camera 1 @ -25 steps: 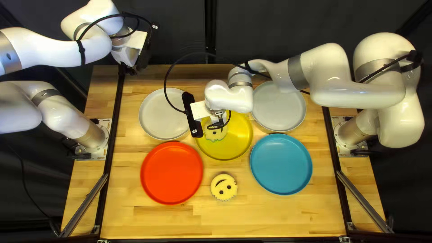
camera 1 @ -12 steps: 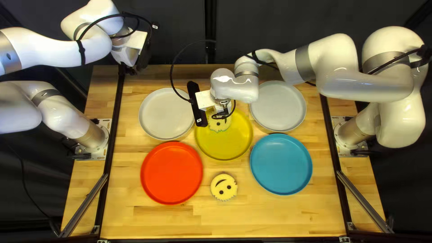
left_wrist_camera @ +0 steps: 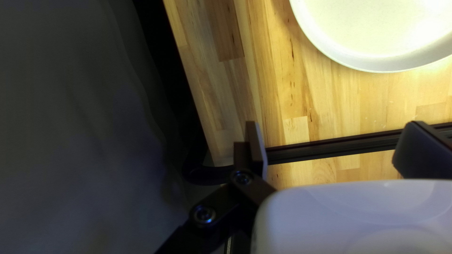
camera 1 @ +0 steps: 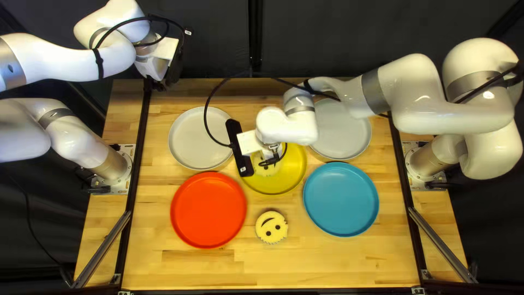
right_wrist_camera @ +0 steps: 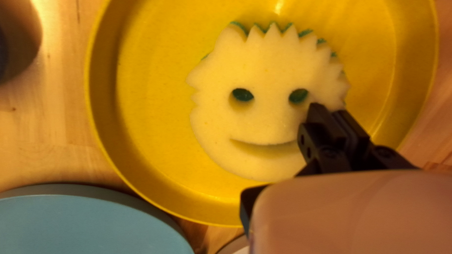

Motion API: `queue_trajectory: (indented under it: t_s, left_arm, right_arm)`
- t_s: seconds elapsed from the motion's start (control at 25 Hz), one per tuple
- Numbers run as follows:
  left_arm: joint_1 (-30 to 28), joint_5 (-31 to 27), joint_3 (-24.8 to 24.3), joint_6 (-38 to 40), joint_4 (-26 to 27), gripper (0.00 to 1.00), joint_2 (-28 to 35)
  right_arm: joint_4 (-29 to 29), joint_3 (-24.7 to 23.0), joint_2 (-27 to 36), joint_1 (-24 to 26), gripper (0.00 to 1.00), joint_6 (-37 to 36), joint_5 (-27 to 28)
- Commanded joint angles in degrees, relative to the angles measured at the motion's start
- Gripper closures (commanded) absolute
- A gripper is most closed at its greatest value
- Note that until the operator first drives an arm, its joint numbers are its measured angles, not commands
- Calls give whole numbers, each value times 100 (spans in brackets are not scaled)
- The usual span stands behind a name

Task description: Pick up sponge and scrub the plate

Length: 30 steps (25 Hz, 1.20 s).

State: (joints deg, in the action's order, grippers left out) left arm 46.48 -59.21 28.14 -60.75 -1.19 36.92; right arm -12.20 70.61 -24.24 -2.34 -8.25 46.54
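Observation:
My right gripper (camera 1: 272,152) is low over the yellow plate (camera 1: 281,183), partly hiding the smiley sponge (camera 1: 265,170) in it. In the right wrist view, my right gripper (right_wrist_camera: 331,113) has its two fingers together, tips against one side of the sponge's face (right_wrist_camera: 263,70). The sponge lies flat inside the yellow plate (right_wrist_camera: 150,141), green underside peeking out. Above the table's far left corner is my left gripper (camera 1: 158,84); in its wrist view the left gripper (left_wrist_camera: 335,146) is open, nothing between its fingers.
A second smiley sponge (camera 1: 271,227) lies on the wood between the red plate (camera 1: 208,210) and blue plate (camera 1: 341,199). Pale grey plates (camera 1: 199,139) (camera 1: 339,131) flank the yellow one. My right forearm crosses above the right grey plate.
The sponge in the yellow plate and my right gripper shifted together toward the far edge, then back toward the near edge. My left arm and the other plates stayed still.

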Motion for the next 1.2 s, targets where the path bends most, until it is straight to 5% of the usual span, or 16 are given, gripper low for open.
queue_trajectory:
  t_s: [0.04,0.6,1.2]
  left_arm:
    - [0,0,0,0,0,0,0]
    - [0,0,0,0,0,0,0]
    - [0,0,0,0,0,0,0]
  right_arm:
    - [37,-73,25,292,100,-292,-104]
    - [161,187,-82,1014,100,-721,132]
    - [-269,-433,363,-27,100,169,-52]
